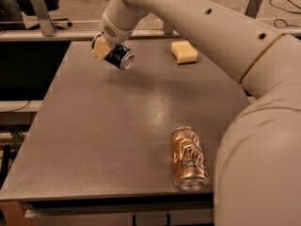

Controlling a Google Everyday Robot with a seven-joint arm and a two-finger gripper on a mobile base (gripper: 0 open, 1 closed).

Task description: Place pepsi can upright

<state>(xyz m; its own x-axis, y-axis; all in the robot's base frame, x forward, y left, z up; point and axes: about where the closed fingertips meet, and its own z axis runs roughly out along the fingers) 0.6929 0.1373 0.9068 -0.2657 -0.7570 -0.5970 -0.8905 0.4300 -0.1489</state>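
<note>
The pepsi can (119, 57), small and dark blue with a silver end facing the camera, is tilted on its side and held clear above the grey table (103, 126) near its far left part. My gripper (109, 52) is shut on the can, with a tan finger pad (100, 49) showing on its left side. The arm reaches in from the upper right.
A larger gold-bronze can (188, 158) lies on its side near the table's front right edge. A yellow sponge (184, 51) sits at the back right. My arm's bulky body (258, 149) covers the right side. A rail (56, 33) runs behind the table.
</note>
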